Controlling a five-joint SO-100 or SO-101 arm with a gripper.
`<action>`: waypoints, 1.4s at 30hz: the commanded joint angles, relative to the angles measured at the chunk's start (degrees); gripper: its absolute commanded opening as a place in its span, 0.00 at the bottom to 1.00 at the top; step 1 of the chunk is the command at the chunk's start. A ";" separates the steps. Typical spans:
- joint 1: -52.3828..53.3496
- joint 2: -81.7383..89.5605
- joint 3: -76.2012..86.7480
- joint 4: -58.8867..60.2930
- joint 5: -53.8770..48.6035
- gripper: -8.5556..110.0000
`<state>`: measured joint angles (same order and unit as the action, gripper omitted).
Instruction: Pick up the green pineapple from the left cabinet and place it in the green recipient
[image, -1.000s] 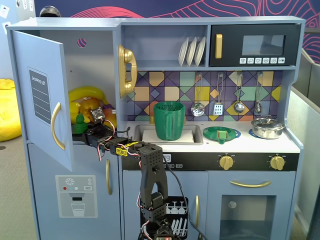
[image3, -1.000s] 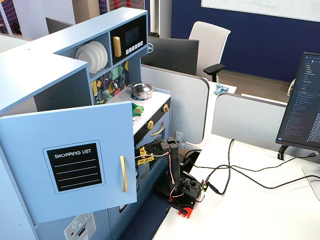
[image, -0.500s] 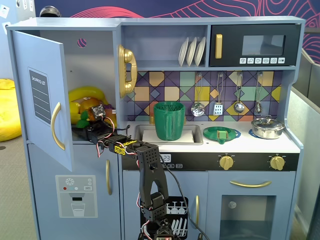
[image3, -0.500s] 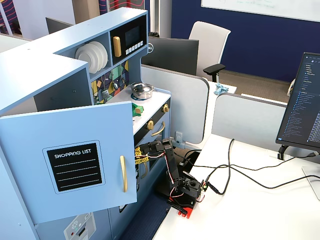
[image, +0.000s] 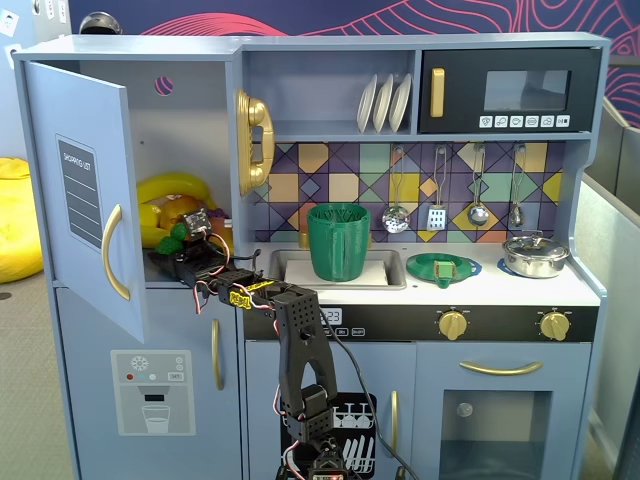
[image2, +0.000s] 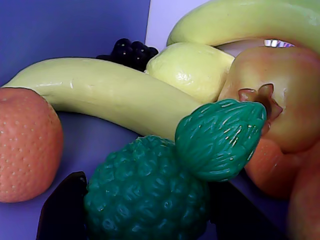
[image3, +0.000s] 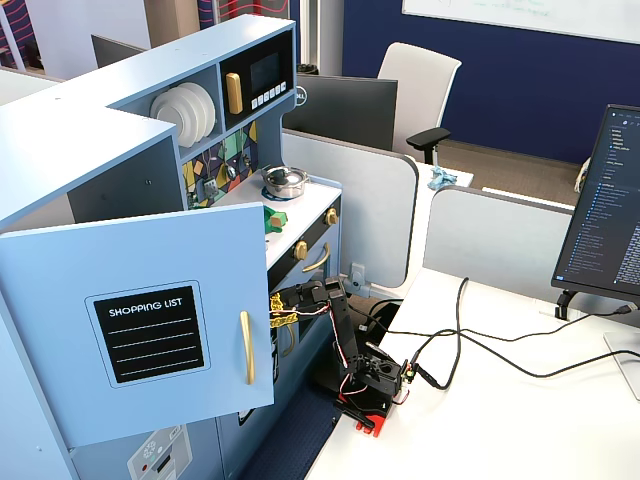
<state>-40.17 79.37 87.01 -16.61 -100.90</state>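
Green pineapple (image2: 150, 197) lies inside left cabinet (image: 190, 120), on shelf among fruit, crown against red-orange fruit (image2: 280, 95), banana (image2: 110, 95) just behind. I read claw (image2: 145, 220) part-open, dark fingers (image2: 62, 210) flanking pineapple body; contact I cannot tell. Door (image: 85, 200) swung open for arm access. Green recipient (image: 338, 240) waits upright in sink on counter (image: 520, 285), mouth up to receive drop.

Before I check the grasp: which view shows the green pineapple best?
The wrist view: the green pineapple fills the foreground between the dark jaws, bumpy body and crown clear. In a fixed view it is a small green speck inside the left cabinet. The other fixed view hides it behind the door.
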 joint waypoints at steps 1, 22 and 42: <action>-1.67 7.38 0.53 1.32 2.46 0.07; -3.25 62.40 33.31 26.10 -12.57 0.07; 28.92 85.43 31.20 55.99 -10.46 0.07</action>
<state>-19.34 164.18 122.52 36.83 -112.85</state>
